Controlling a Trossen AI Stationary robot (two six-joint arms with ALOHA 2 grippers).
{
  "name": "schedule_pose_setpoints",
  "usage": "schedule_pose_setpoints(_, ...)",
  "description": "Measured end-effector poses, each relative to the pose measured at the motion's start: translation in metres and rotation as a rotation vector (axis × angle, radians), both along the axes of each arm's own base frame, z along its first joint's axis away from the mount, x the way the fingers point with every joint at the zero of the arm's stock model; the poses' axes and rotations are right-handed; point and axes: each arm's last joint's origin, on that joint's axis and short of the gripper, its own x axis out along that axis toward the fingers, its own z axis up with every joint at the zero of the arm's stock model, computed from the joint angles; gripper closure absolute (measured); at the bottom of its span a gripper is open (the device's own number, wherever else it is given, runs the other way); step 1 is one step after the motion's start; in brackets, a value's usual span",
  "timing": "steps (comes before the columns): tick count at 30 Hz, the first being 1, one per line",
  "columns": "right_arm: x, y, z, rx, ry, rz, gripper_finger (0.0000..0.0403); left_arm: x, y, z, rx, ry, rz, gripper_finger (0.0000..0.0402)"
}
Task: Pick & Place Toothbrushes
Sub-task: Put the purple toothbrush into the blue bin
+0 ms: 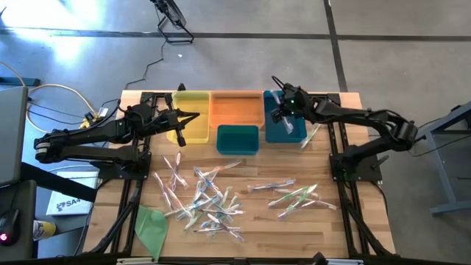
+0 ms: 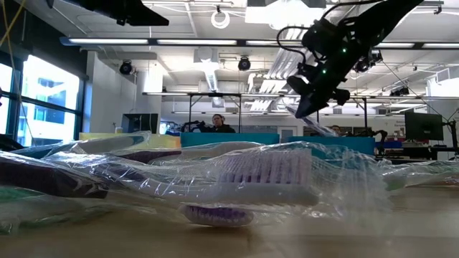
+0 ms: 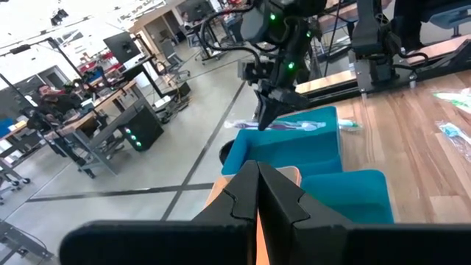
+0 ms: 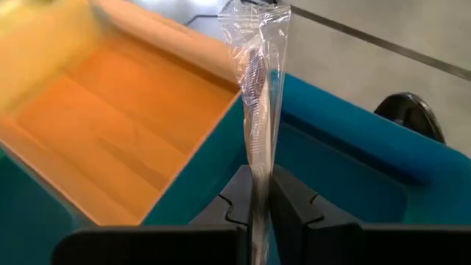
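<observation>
Several clear-wrapped toothbrushes lie scattered on the wooden table (image 1: 206, 200) (image 1: 294, 195); one with purple accents fills the low view's foreground (image 2: 265, 179). My right gripper (image 1: 280, 110) (image 4: 259, 193) hangs over the blue bin (image 1: 283, 129) (image 4: 346, 169), shut on a wrapped toothbrush (image 4: 257, 96) (image 3: 283, 126). At the far left, my left gripper (image 1: 193, 116) (image 3: 257, 188) waits shut and level above the yellow bin (image 1: 193, 129), touching nothing. My right gripper pinches the wrapped toothbrush (image 4: 257, 158) between its two fingers, on the clear wrapper. The fingers come slanting down from the table's right side. Most of the toothbrush sticks out past the fingertips (image 4: 283, 199). It is lifted clear, over the blue bin's far part.
An orange bin (image 1: 237, 109) stands between the yellow and blue bins, with a teal bin (image 1: 238, 140) just in front of it. One toothbrush (image 1: 310, 135) lies right of the blue bin. A flat green sheet (image 1: 152, 224) lies at the near left corner.
</observation>
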Motion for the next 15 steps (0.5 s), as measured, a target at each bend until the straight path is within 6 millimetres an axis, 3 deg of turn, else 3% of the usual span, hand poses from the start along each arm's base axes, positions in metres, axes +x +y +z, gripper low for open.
schedule_pose_setpoints(15,0.007,-0.005,-0.028,0.081,0.090,0.004,0.0385,0.000,0.000,0.000,-0.001,0.003,0.000,0.0402)
